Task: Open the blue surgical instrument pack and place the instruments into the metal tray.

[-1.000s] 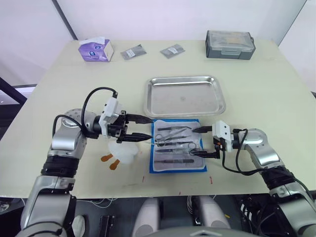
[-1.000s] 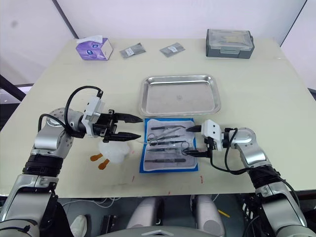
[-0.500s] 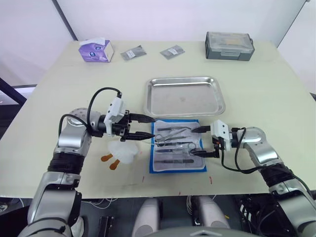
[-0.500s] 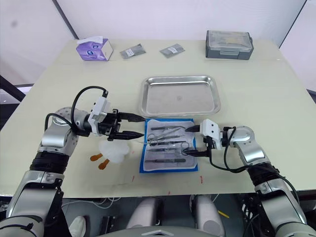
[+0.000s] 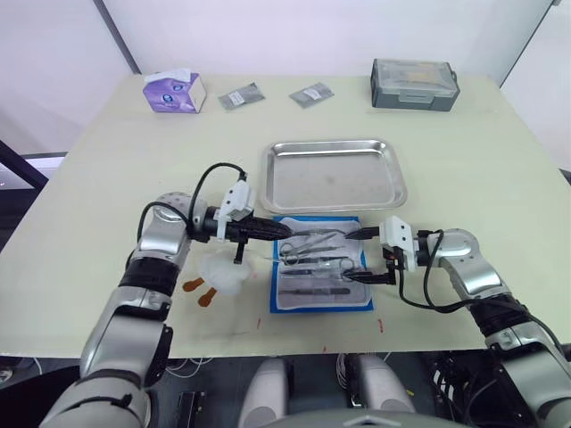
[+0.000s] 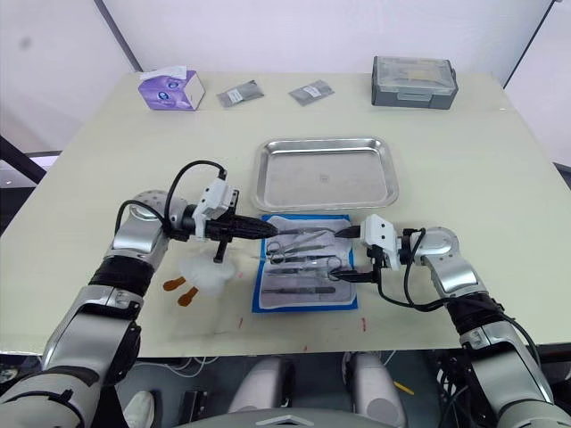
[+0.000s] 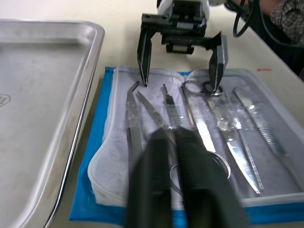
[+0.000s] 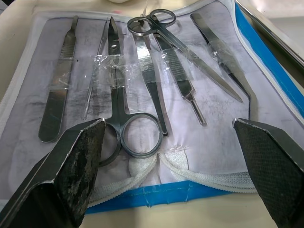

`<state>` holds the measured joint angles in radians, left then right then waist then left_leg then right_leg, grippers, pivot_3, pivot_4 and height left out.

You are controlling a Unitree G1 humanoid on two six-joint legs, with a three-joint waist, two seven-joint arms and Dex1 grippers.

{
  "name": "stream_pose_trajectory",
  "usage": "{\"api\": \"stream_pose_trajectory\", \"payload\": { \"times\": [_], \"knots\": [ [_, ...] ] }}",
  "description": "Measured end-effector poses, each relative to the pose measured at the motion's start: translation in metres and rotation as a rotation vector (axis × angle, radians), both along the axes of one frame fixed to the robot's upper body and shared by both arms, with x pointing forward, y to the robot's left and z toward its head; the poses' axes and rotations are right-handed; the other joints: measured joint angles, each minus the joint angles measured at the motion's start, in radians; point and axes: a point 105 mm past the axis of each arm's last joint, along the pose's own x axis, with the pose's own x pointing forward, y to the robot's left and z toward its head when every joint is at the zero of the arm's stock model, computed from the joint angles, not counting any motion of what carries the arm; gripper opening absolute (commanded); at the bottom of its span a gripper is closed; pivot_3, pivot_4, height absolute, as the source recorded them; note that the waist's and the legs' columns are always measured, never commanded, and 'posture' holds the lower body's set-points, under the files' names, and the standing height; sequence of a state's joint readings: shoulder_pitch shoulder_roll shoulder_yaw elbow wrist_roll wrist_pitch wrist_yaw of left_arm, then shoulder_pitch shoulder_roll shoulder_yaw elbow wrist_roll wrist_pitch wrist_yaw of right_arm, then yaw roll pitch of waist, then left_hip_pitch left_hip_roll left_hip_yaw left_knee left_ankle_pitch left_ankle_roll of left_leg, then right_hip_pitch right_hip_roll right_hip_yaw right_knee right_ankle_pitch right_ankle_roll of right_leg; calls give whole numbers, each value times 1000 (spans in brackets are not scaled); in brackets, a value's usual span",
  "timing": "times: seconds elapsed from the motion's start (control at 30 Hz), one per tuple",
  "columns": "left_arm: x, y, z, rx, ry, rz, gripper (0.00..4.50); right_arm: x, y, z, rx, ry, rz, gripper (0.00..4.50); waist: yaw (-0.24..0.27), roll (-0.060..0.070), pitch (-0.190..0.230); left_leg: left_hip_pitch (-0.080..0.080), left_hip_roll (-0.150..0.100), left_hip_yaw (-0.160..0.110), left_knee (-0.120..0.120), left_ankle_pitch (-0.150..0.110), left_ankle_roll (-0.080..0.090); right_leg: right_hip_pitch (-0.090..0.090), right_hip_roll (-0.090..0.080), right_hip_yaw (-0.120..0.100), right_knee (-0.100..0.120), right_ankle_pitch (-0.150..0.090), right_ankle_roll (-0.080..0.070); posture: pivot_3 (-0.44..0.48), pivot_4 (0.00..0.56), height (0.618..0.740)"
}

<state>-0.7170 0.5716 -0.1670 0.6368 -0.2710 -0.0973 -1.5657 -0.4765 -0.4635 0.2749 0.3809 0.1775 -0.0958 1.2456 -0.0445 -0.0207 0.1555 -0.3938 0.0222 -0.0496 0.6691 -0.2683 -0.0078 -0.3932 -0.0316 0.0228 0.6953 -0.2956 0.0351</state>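
The blue surgical instrument pack [image 5: 321, 306] lies open near the table's front edge, its white inside facing up. Several instruments [image 5: 312, 259] rest on it: scissors, forceps and tweezers [image 8: 142, 80]. Just behind it sits the metal tray [image 5: 335, 174], bare. My left gripper [image 5: 278, 235] reaches in from the pack's left side with its fingers [image 7: 161, 180] together, over a scissors ring handle [image 7: 219, 166]. They pinch nothing. My right gripper [image 5: 359, 256] stands wide open at the pack's right edge, its fingertips [image 7: 216, 66] resting on the lining near another ring handle.
A white toy with orange feet [image 5: 221, 276] lies left of the pack. Along the far edge are a purple tissue box [image 5: 174, 91], two small grey sachets [image 5: 242, 94] [image 5: 311, 93] and a grey lidded box [image 5: 416, 82].
My left gripper has moved right, from beside the toy onto the pack, and its fingers have closed. The right gripper has stayed put and open.
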Motion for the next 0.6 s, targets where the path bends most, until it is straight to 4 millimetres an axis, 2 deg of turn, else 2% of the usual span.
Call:
{"api": "stream_pose_trajectory", "payload": {
  "times": [0.3, 0.37, 0.4, 0.43, 0.57, 0.6],
  "knots": [
    [6, 2, -14, 27, 1, 23, 97, 0, 0, -1, 1, 2, -5, 4500, 0, 0, -1, 0, 0, 0, 0, 0, 0, 0, 0, 0, 0, 0, 0, 0, 150, 734],
    [7, 0, -16, 14, 6, 28, 466, 0, 0, -1, 2, 2, -7, 4500, 0, 0, -1, 1, 0, -1, 0, 0, 0, 0, 0, 0, 0, 0, 0, 0, 150, 734],
    [7, -1, -17, 5, 10, 31, 887, -1, 0, -1, 2, 2, -8, 4500, 0, 0, -1, 1, 0, -1, 0, 0, 0, 1, 0, 0, 0, 0, 0, 0, 150, 734],
    [7, -1, -18, -1, 15, 33, 1019, -1, 0, -2, 2, 2, -9, 4500, 0, 0, -1, 1, 0, -1, 0, 0, 0, 1, 0, 0, 0, 0, 0, 0, 150, 734],
    [9, 0, -14, -20, -24, 41, 2567, -1, -1, -2, 3, 2, -10, 4500, 0, 0, -1, 1, 0, -1, 0, 0, 0, 1, 0, 0, 0, 0, 0, 0, 150, 734],
    [9, 1, -13, -22, -31, 43, 2567, -1, -1, -2, 3, 2, -10, 4500, 0, 0, -1, 1, 0, -1, 0, 0, 0, 1, 0, 0, 0, 0, 0, 0, 150, 734]
  ]
}}
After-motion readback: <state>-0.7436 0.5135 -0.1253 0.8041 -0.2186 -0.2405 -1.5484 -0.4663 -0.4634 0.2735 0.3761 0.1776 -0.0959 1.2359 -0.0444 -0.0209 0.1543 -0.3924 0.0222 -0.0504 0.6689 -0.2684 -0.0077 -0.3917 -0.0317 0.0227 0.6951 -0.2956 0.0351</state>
